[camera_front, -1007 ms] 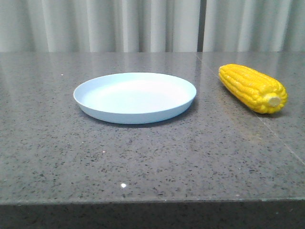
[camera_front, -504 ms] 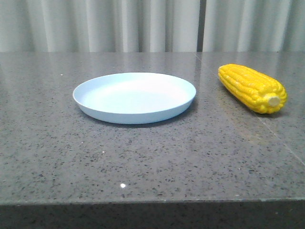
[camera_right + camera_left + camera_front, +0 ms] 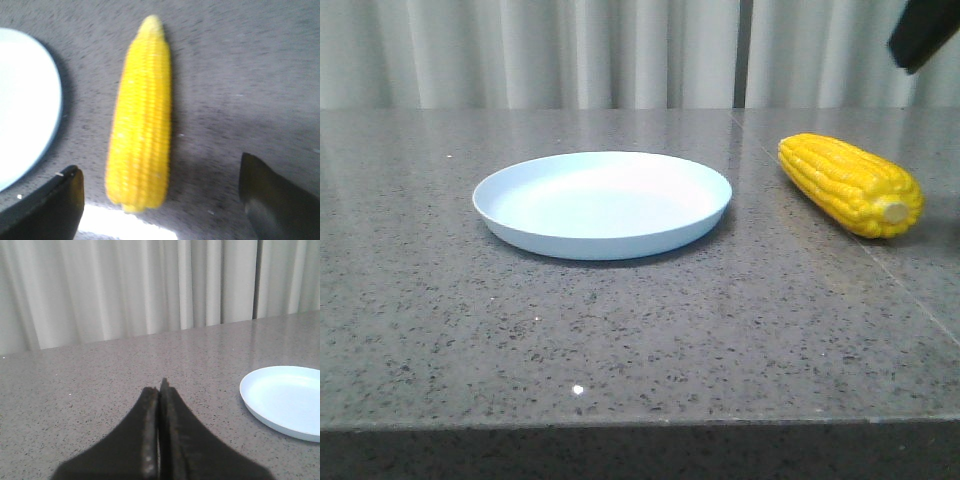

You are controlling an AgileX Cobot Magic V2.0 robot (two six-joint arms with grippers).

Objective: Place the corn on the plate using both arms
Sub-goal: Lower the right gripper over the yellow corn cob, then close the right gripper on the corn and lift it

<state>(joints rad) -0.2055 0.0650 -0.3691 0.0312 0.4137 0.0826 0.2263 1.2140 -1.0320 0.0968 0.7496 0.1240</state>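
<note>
The yellow corn (image 3: 850,184) lies on the grey table at the right, its pale stub end toward the front. The pale blue plate (image 3: 603,203) sits empty at the middle, left of the corn. My right gripper (image 3: 160,180) is open and hangs above the corn (image 3: 142,120), its fingers (image 3: 55,200) apart on either side of the stub end, not touching it; the plate's edge (image 3: 25,100) shows beside the corn. Only a dark part of the right arm (image 3: 925,35) shows in the front view. My left gripper (image 3: 159,390) is shut and empty, over bare table left of the plate (image 3: 285,400).
The grey speckled table (image 3: 640,320) has its front edge close to the camera. A pale curtain (image 3: 620,50) hangs behind the table. A seam line in the tabletop runs past the corn.
A dark part of the right arm has come into the front view at the upper right. The corn and the plate have not moved.
</note>
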